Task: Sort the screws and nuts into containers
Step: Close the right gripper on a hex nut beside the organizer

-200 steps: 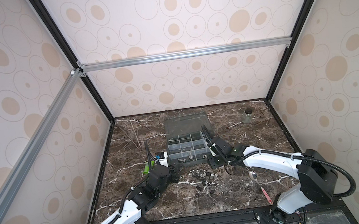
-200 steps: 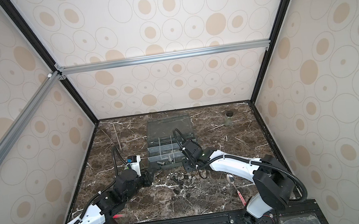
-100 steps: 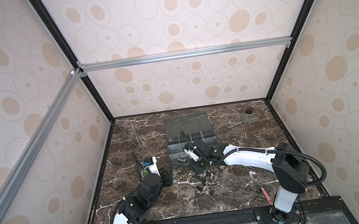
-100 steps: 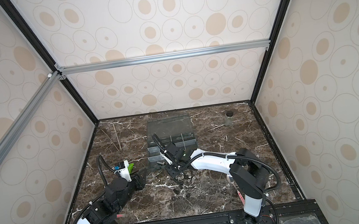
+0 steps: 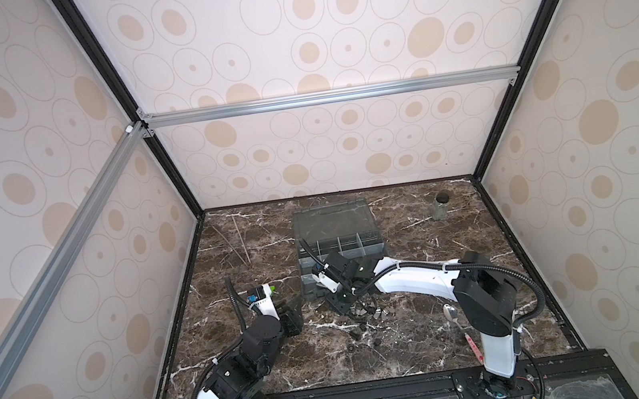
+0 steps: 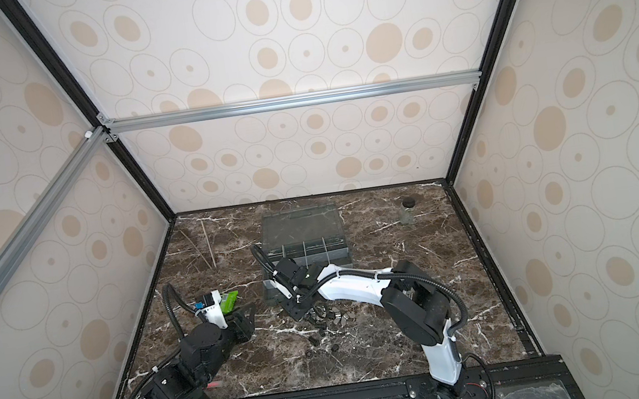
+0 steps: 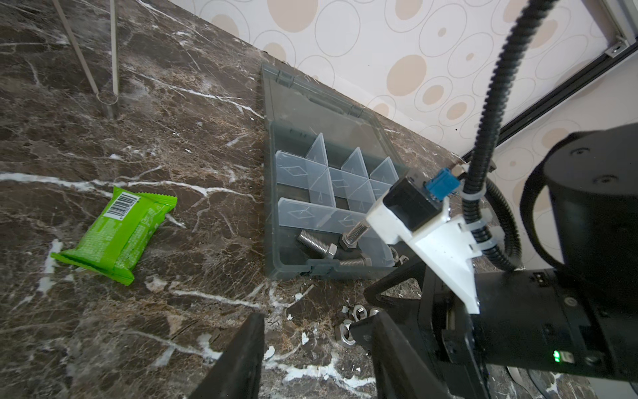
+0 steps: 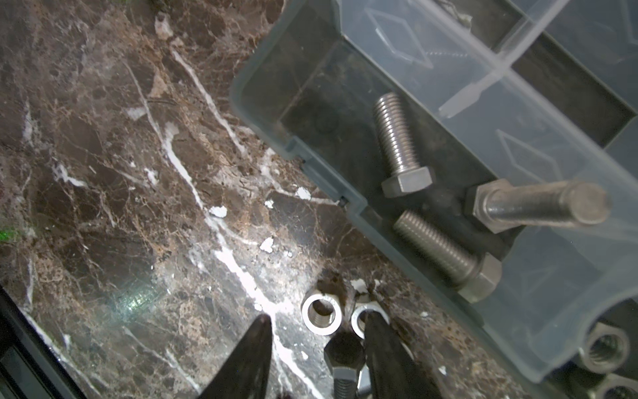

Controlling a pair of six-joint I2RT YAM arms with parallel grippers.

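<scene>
My right pincer: spread, straddling a shiny silver hexagonal nut on the dark marble bench, ready to pinch | my left pincer: spread, apparently empty, aside for room | three silver hex-head screws in a corner compartment of the grey plastic organizer box.
</scene>
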